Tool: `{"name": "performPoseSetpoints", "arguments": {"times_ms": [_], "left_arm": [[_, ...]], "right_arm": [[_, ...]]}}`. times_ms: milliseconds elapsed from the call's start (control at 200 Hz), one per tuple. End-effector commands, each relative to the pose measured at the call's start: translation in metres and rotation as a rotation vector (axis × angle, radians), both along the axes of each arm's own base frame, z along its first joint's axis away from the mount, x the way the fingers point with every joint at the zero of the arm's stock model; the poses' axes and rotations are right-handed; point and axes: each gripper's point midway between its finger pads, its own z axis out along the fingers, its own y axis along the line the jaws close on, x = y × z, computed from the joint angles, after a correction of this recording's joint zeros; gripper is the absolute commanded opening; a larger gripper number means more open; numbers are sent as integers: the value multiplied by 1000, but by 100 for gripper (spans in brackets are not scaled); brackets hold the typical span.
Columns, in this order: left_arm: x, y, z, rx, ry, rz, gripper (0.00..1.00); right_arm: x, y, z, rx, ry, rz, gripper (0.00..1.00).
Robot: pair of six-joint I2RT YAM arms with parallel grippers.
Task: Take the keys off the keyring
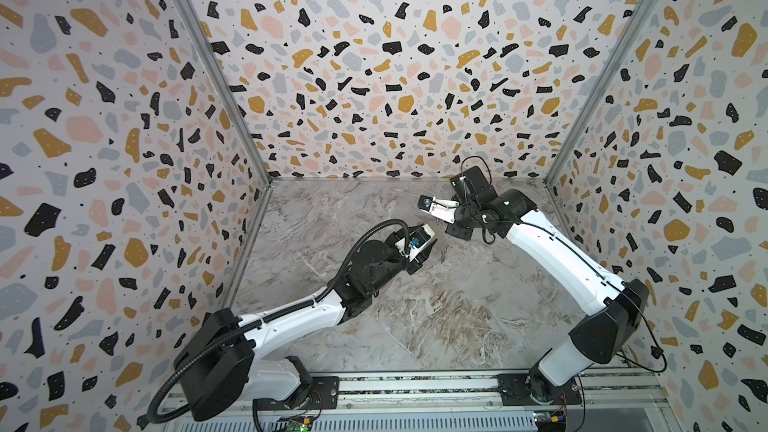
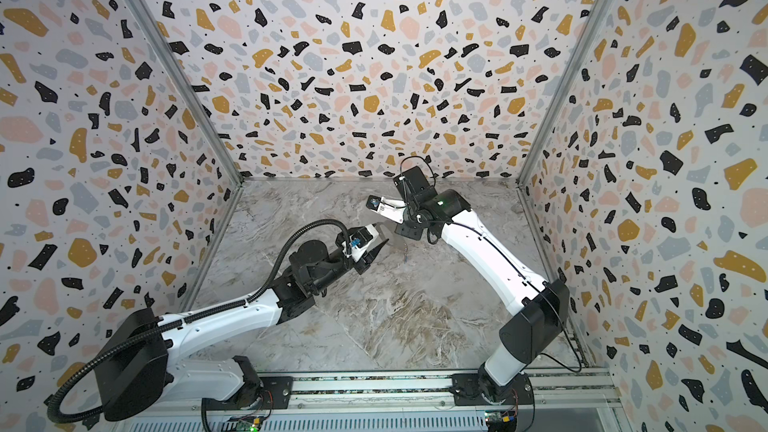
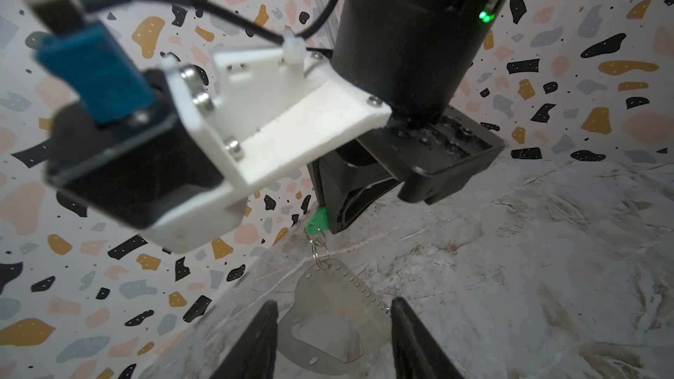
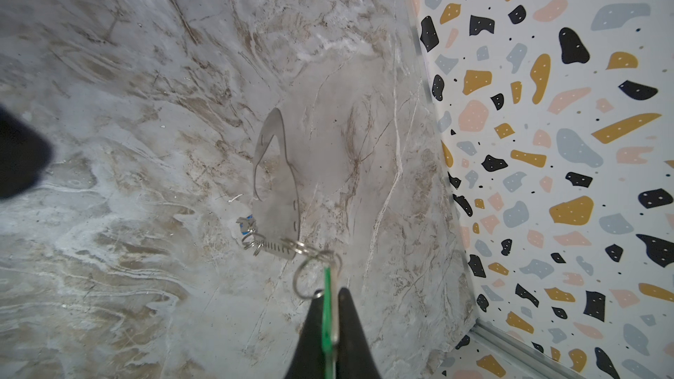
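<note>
**Right gripper** (image 4: 330,291), jaws pinching the green key (image 4: 328,322), dangles the keyring (image 4: 277,191) above the bench (image 4: 146,249), its long axis hanging straight away from the grip. The plate's free end lies ahead of the spread jaws of the left gripper (image 3: 334,300); the blue key (image 4: 247,223) hangs at the ringed edge.

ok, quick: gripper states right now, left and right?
Left gripper: open, holding nothing.
Right gripper: shut on the green key, keyring plate dangling from it.
</note>
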Motion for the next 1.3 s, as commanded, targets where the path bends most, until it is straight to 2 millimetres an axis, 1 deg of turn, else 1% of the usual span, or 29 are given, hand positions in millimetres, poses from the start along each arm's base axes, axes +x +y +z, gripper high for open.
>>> {"name": "performPoseSetpoints", "arguments": {"times_ms": [0, 120, 255, 325, 576, 666, 736, 836, 931, 1111, 1187, 1297], "left_arm": [[8, -4, 4, -105, 62, 27, 53], [12, -10, -1, -177, 115, 22, 54], [15, -7, -3, -265, 138, 44, 56], [11, -15, -4, -264, 134, -7, 58], [11, -41, -16, -221, 163, -100, 59], [16, -41, -18, -218, 164, -91, 60], [21, -40, -14, -230, 151, -75, 65], [33, -39, -14, -223, 147, -23, 66], [41, -37, -19, -205, 160, 26, 66], [42, -40, -26, -193, 163, 22, 65], [44, -42, -26, -190, 159, 24, 63], [55, -42, -30, -163, 177, 74, 56]], "right_arm": [[-1, -1, 19, 31, -22, -35, 0], [-2, -1, 22, 43, -25, -45, 0], [-7, 0, 24, 49, -22, -42, 0], [-8, 1, 24, 51, -22, -45, 0], [-8, 2, 27, 60, -33, -50, 0], [-9, 4, 28, 62, -37, -50, 0], [-9, 4, 30, 68, -41, -52, 0], [-10, 4, 31, 67, -44, -55, 0], [-11, 4, 32, 71, -44, -61, 0], [-13, 7, 38, 95, -48, -53, 0], [-13, 8, 38, 94, -48, -52, 0], [-12, 8, 37, 91, -47, -54, 0]]}}
